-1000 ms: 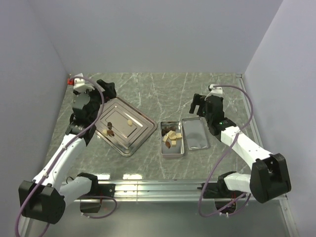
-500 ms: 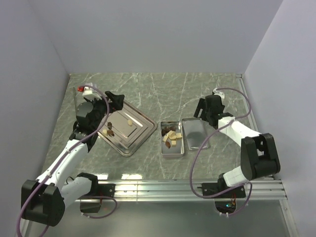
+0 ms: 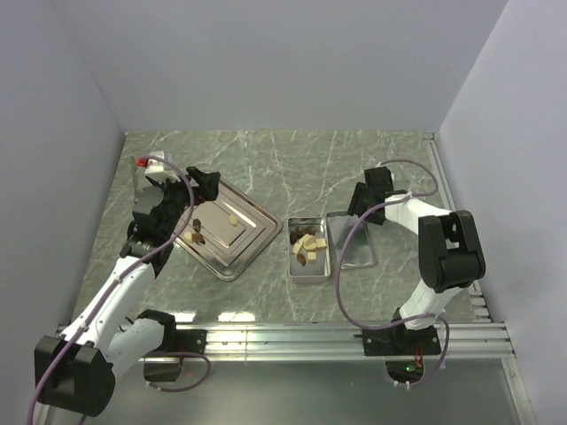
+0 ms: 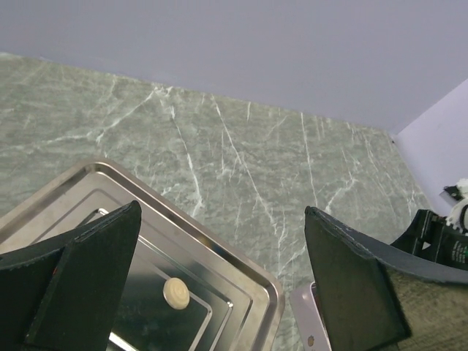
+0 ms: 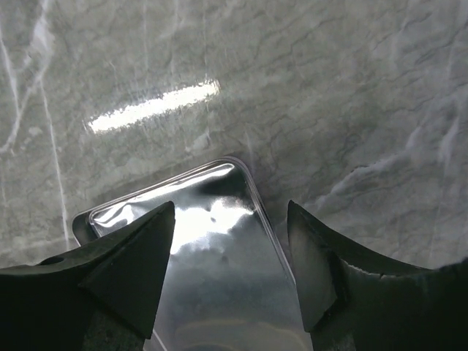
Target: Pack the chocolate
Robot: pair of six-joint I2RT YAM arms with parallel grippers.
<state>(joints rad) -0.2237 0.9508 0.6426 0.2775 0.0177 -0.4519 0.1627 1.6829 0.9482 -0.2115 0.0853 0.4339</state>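
Chocolate is split. Most of the small brown and tan chocolate lumps (image 3: 307, 245) sit in the open rectangular silver tin (image 3: 312, 274) mid-table. Two cream lumps (image 3: 233, 219) and a couple of dark lumps (image 3: 198, 232) are left on the ridged steel tray (image 3: 252, 237) to its left. The shiny silver rectangular lid (image 3: 354, 252) lies flat, inside-up, just right of the tin. The right tool (image 3: 363, 202) hangs over the lid's far end with its jaws apart, one either side of the end, and I see no contact with it. The left tool (image 3: 208, 183) is spread wide above the tray's far corner, holding nothing. My main worry is that the lid goes on while those lumps are on the tray, which leaves the pack short. Second, the lid is thin and flat on the slick marbled table (image 3: 292, 168), so a pinch on its edge may skid it into the tin or flip it and spill pieces. Third, the right arm's lilac cable (image 3: 340, 276) loops low beside the tin and lid and could drag either one. On the left, the lumps are tiny next to that wide jaw gap, so I'd expect one to roll or squirt away across the steel.
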